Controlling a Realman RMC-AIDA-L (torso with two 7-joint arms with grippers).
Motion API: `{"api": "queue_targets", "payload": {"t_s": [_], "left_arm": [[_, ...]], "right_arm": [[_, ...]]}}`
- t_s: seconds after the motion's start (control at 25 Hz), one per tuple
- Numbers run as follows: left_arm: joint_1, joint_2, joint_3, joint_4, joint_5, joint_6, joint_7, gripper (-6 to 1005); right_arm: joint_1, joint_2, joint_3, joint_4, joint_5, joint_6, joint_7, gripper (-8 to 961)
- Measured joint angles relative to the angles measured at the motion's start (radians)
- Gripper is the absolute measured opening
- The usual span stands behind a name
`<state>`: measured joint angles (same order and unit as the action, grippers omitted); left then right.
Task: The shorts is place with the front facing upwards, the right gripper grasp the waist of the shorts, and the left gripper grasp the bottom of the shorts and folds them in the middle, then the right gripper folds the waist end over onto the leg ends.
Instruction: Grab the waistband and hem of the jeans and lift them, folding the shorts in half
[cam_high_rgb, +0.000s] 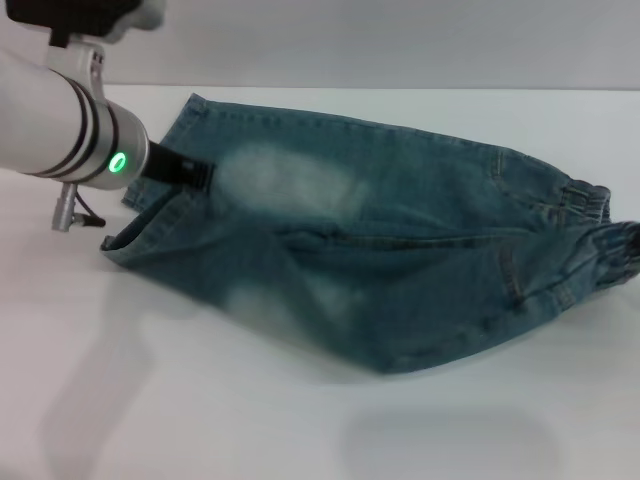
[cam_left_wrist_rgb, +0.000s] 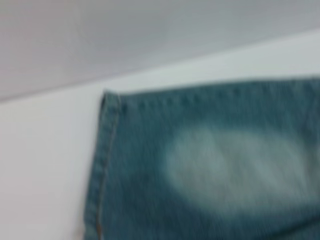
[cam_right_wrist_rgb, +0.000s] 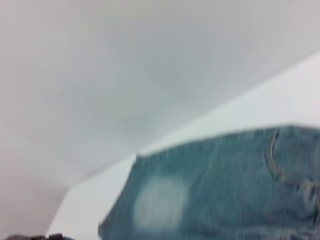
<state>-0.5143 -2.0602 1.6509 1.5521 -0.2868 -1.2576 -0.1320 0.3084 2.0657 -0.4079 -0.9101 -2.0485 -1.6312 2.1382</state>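
My left gripper (cam_high_rgb: 195, 173) sits at the leg ends (cam_high_rgb: 135, 232); it is closed on the denim. The shorts (cam_high_rgb: 400, 260) are limp, heavy denim: grip hems firmly.

We see even, soft, bright light on a white counter (cam_high_rgb: 300, 430), with faint grey shadows beneath the shorts (cam_high_rgb: 400, 260) and the left arm. A green light glows on that arm. Both wrist views are blurred; the head view is sharper, slightly hazy.
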Motion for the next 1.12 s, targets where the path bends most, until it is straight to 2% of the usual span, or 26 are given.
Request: {"api": "queue_targets", "payload": {"t_s": [0.36,0.72,0.88,1.12], "left_arm": [[0.072,-0.001,-0.062,-0.008,-0.005,0.243,0.016,19],[0.129,-0.002,-0.089,-0.014,-0.018,0.379,0.006,18],[0.140,-0.001,-0.090,-0.019,-0.034,0.417,0.006,18],[0.131,0.000,-0.089,-0.054,-0.051,0.455,0.013,18]], "right_arm": [[-0.046,0.000,0.138,0.043,0.154,0.019,-0.087,-1],[-0.040,-0.003,0.282,0.199,0.205,0.051,-0.142,-1],[-0.043,-0.011,0.305,0.257,0.218,0.086,-0.154,-1],[-0.037,-0.004,0.301,0.276,0.218,0.130,-0.158,1]]}}
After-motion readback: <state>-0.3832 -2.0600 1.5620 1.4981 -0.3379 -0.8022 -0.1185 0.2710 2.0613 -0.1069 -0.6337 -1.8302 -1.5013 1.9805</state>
